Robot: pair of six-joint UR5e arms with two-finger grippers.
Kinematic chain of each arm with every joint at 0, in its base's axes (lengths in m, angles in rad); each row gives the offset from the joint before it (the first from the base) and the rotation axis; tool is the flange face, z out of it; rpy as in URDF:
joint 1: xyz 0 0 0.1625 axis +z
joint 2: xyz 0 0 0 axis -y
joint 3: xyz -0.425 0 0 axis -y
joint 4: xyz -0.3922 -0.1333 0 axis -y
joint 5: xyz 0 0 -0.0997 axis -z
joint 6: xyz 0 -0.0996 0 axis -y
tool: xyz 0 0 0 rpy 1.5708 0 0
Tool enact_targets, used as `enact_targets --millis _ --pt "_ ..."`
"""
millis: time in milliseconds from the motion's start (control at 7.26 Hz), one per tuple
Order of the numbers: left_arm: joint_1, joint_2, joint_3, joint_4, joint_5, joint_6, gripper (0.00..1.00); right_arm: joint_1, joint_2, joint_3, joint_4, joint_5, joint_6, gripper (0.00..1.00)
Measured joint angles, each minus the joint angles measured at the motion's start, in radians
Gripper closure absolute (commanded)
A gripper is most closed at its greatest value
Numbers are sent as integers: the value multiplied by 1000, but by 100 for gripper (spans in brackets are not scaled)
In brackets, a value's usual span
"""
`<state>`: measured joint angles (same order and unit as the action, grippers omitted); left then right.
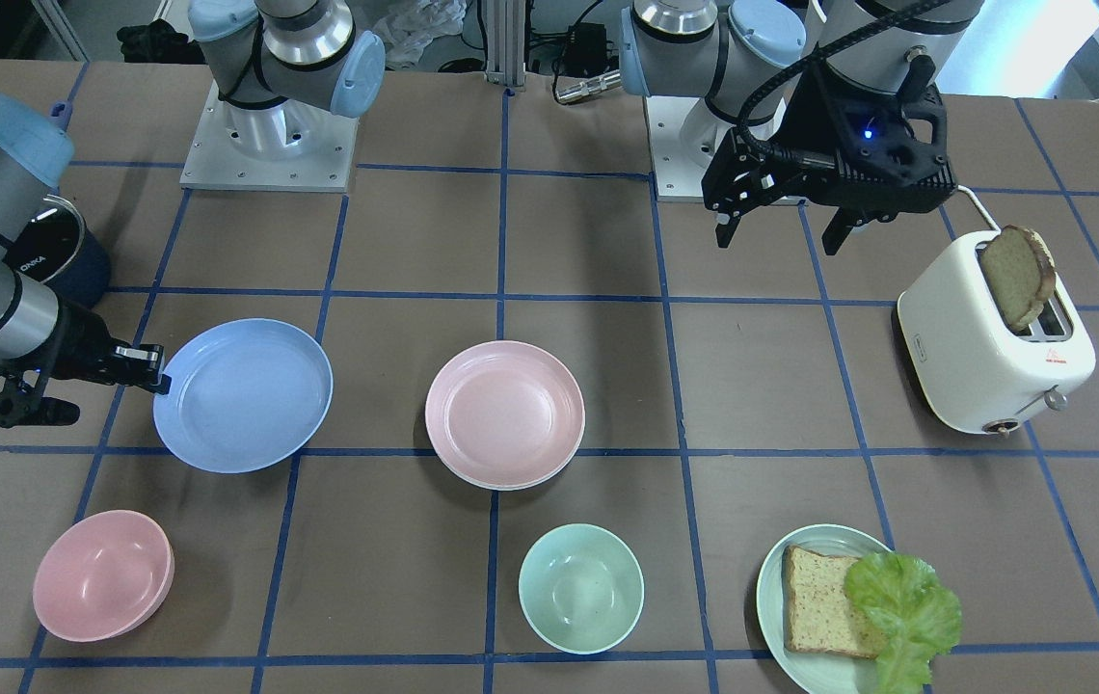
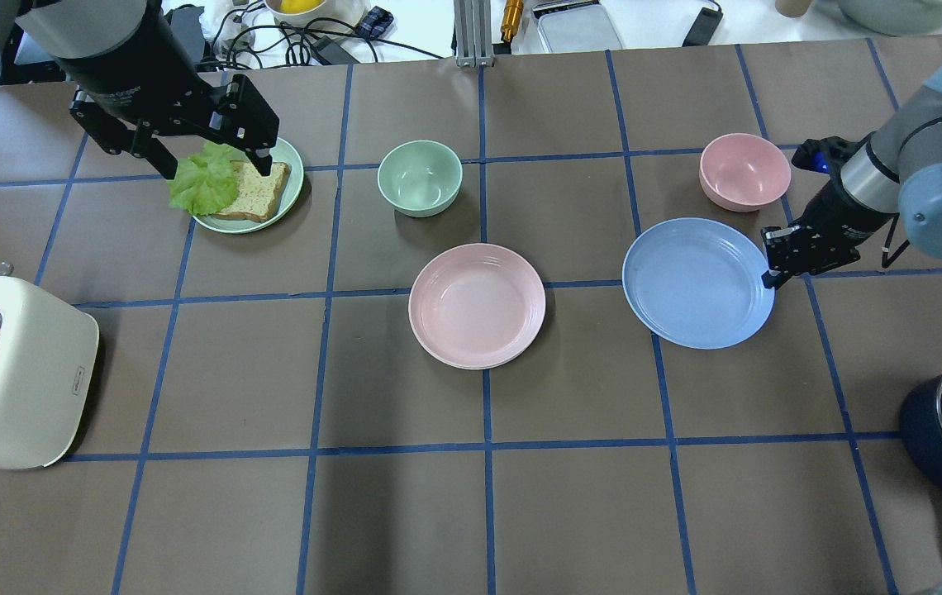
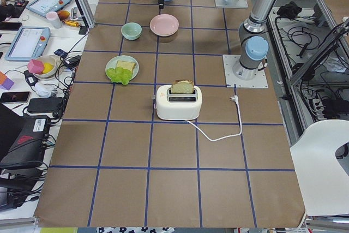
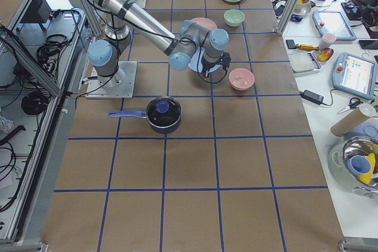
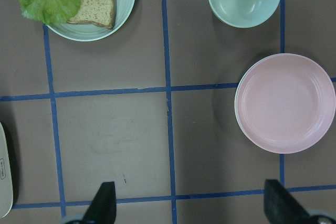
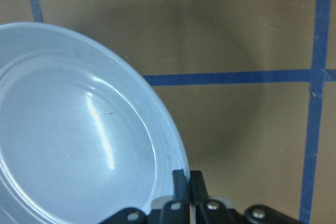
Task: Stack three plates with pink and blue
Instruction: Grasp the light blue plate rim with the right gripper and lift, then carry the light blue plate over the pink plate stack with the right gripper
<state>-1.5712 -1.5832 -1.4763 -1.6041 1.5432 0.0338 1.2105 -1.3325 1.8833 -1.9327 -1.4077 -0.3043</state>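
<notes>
Pink bowl [image 2: 744, 171] beside blue plate [image 2: 698, 283]

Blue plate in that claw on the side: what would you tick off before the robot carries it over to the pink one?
1. Hold on the blue plate: the right gripper is shut on its rim. Ok.
2. Firmness of that thin edge hold: cannot tell.
3. Landing spot: the pink plate is empty and lies on the cream-white plate. Ok.
4. Way across: bare table lies between the two plates; the pink bowl and green bowl stand off to the side. Ok.
5. Other arm: the left gripper is open, holds nothing and is away from the stack. Ok.
</notes>
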Motion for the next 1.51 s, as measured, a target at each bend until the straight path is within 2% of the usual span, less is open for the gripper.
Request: enact_targets --millis 551,826,1514 --pt "8 0 1 2 -1 2 0 125 -2 -71 2 57 204 100" --pt "11 5 1 2 1 1 0 227 -2 -103 0 59 327 100" --pt "14 6 1 1 0 0 0 391 2 -109 -38 44 455 100"
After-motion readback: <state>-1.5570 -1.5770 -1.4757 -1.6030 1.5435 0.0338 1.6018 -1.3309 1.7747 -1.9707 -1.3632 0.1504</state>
